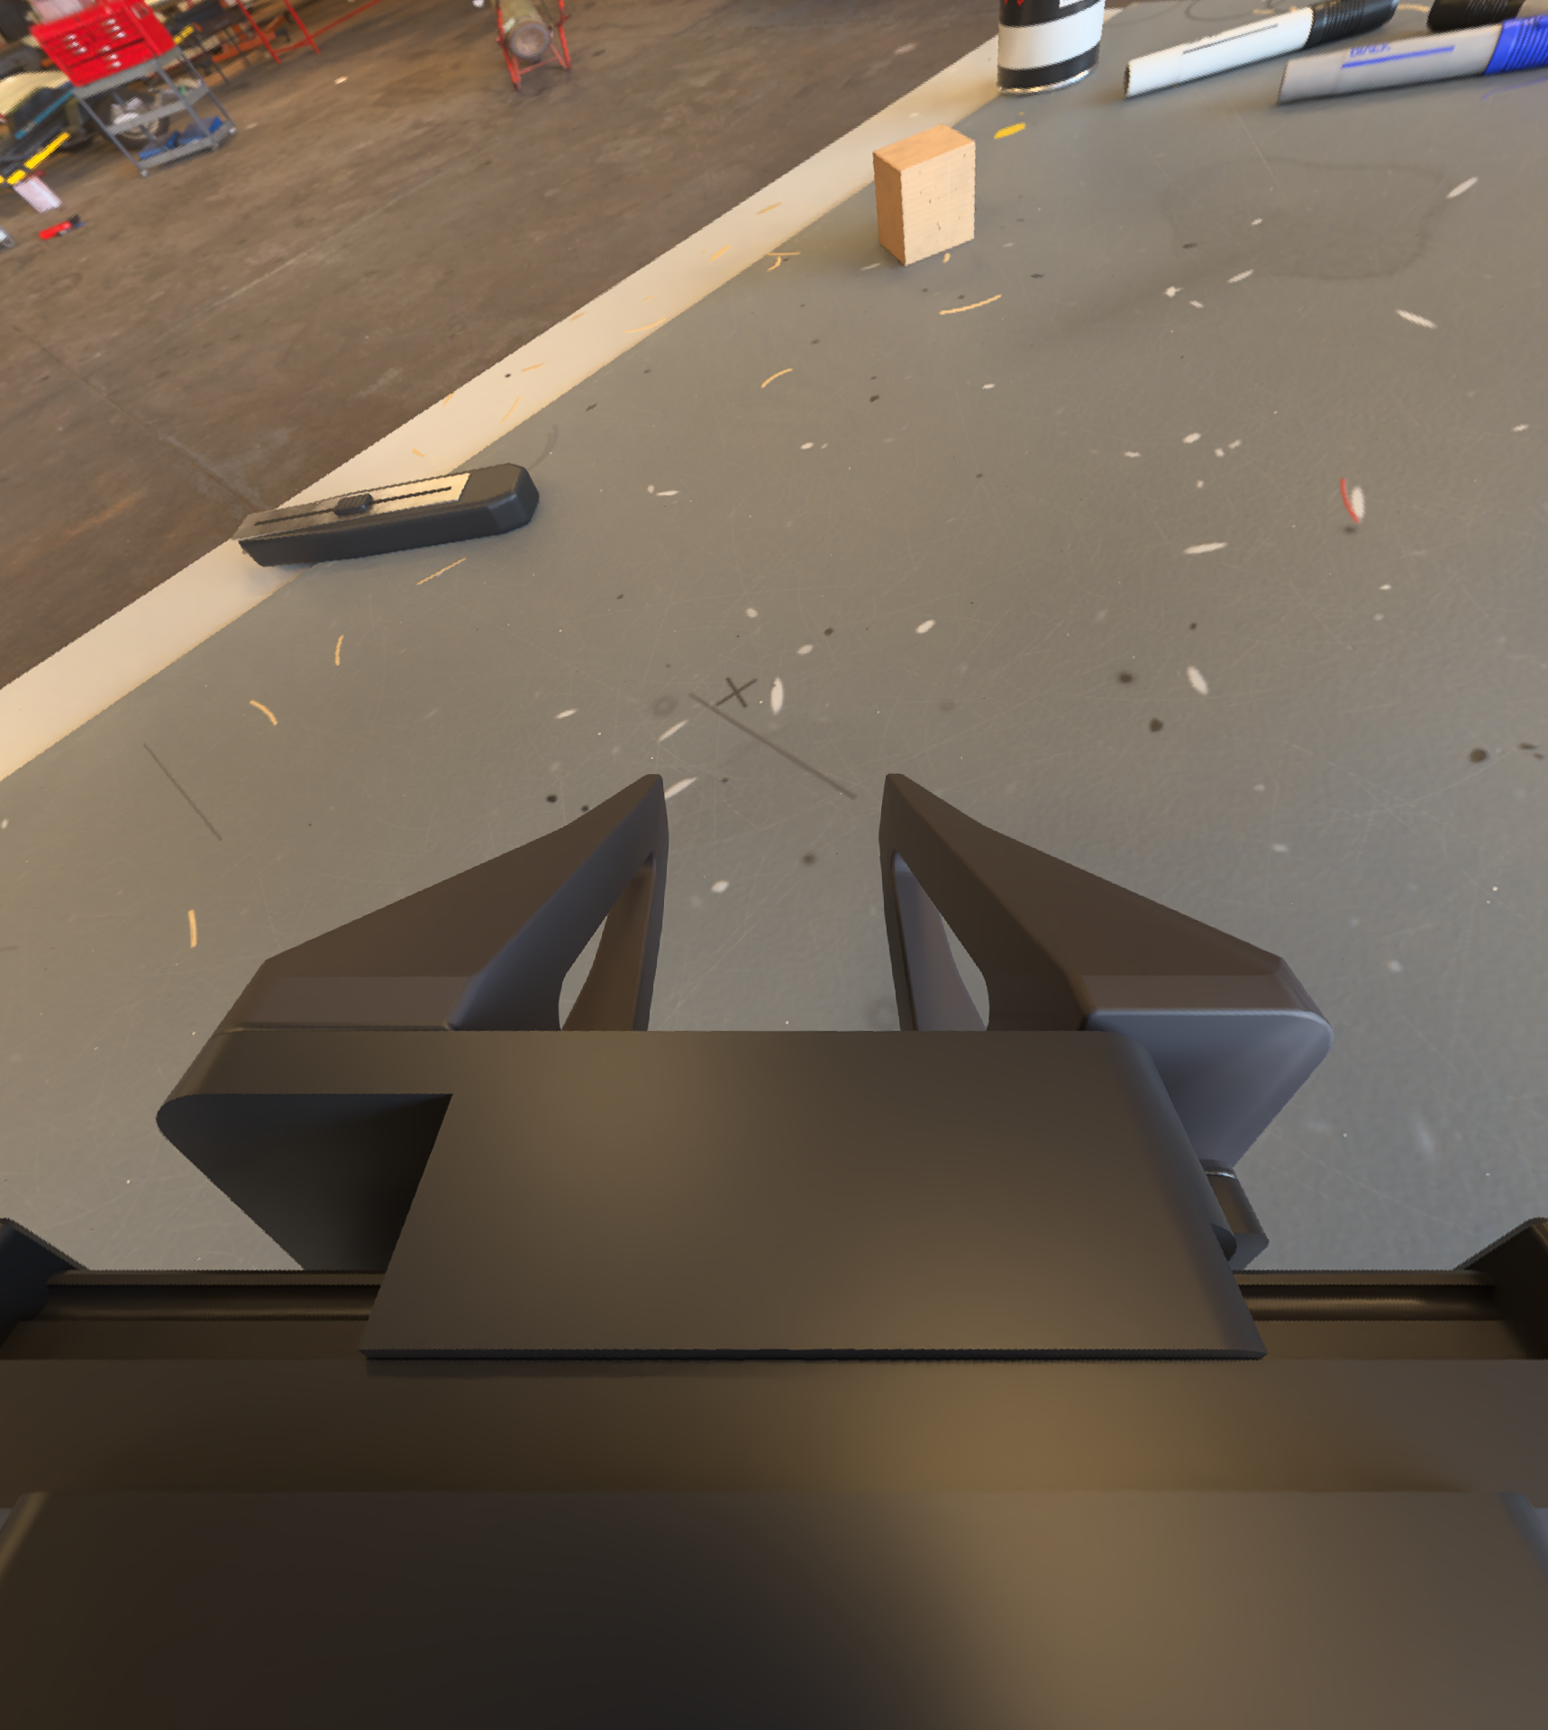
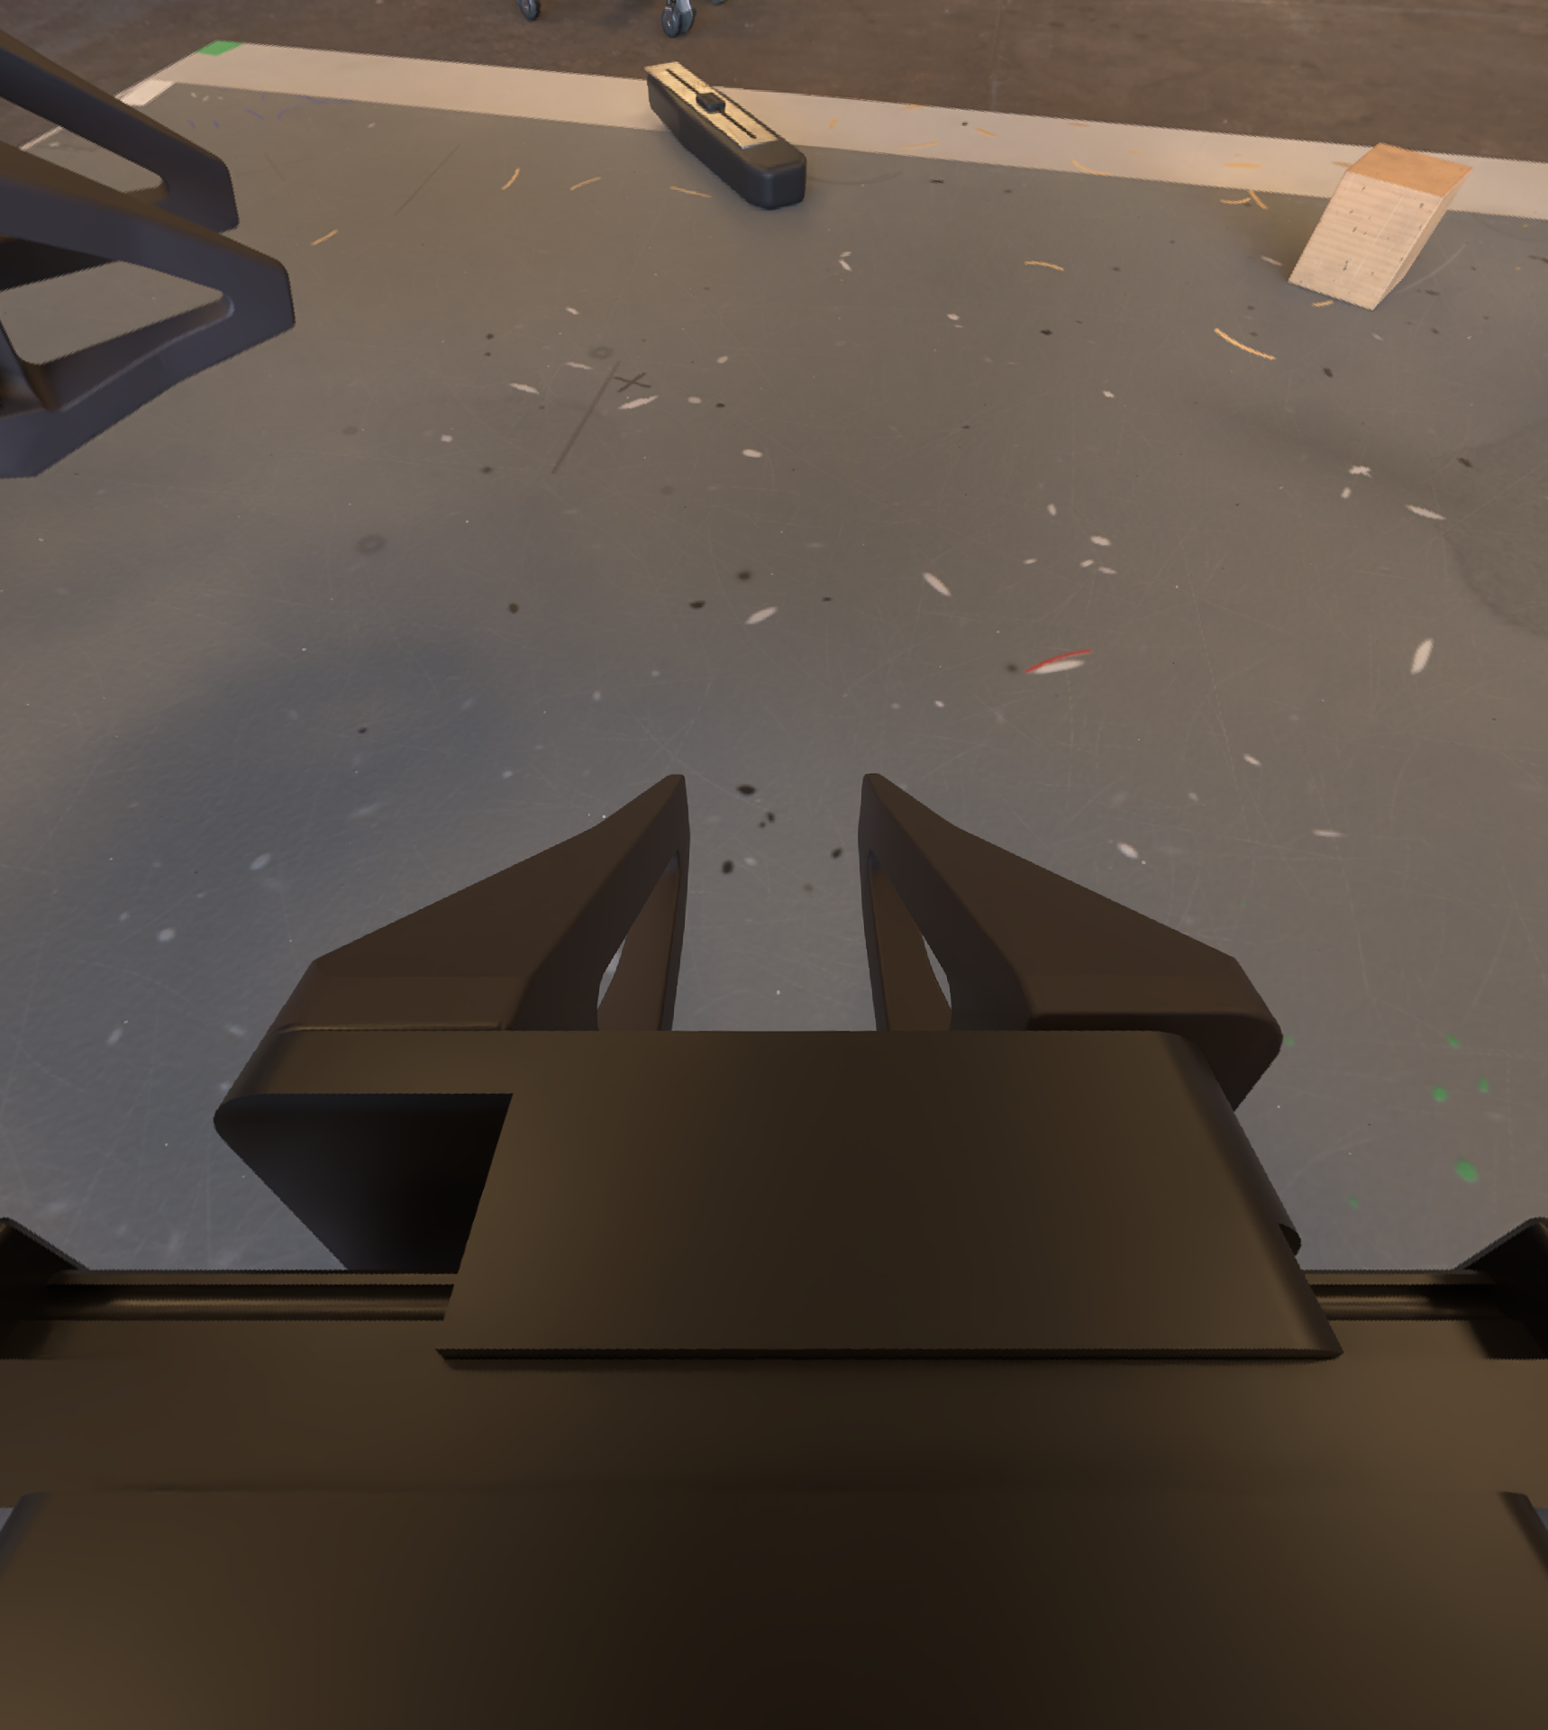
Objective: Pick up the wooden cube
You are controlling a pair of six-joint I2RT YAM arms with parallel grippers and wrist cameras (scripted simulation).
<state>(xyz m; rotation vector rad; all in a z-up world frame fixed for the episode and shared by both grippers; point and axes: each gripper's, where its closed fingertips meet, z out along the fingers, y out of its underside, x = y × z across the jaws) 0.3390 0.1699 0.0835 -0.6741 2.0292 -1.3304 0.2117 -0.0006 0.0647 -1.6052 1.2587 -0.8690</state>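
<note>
Cube (image 1: 927, 194) sits upper centre of your left wrist view, upright on the grey surface (image 1: 1126, 608), close to its pale edge, well apart from both grippers. In the right wrist view it shows upper right (image 2: 1379, 234). Nothing crowds it: box cutter (image 1: 391, 515) lies off to mid-left, markers (image 1: 1444, 56) and a can (image 1: 1048, 42) at the top right.

Left gripper (image 1: 772, 786): jaws part open, empty, touching nothing. Right gripper (image 2: 772, 786): same, slightly narrower gap. You'll likely need to widen before closing on the cube. Approach not yet begun, by my judgement.
</note>
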